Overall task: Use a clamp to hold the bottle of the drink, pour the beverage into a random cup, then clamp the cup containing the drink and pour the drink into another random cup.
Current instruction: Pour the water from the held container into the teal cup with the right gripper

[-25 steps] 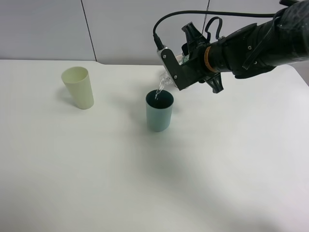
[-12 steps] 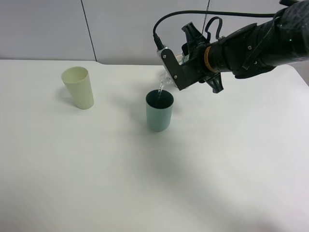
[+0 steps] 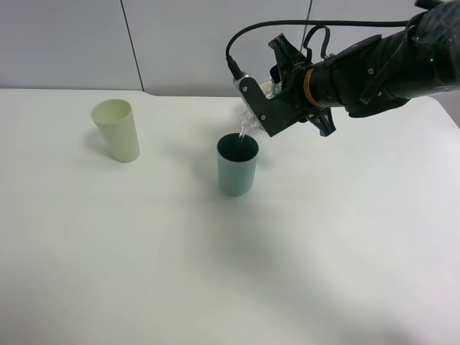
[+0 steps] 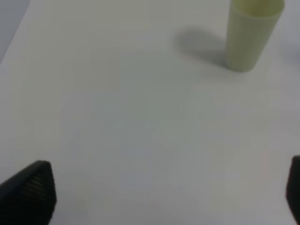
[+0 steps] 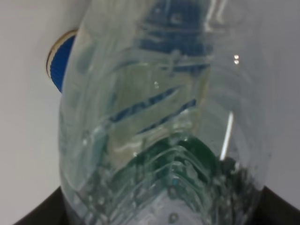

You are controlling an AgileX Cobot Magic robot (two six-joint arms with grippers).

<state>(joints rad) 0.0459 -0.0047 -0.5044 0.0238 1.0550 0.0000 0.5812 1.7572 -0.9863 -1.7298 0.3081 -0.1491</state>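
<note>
- Two cups share your counter: cream cup, teal cup.
- Your right tool clenches the bottle tilted over the teal cup.
- Your left tool: released.

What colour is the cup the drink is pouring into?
The cup is teal; the exterior high view shows it best.

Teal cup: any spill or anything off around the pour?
Nothing stands out. The right gripper holds the bottle tilted over the teal cup, and the stream lands inside its rim. No puddle shows on the table. The cream cup stands upright, apart from it.
</note>
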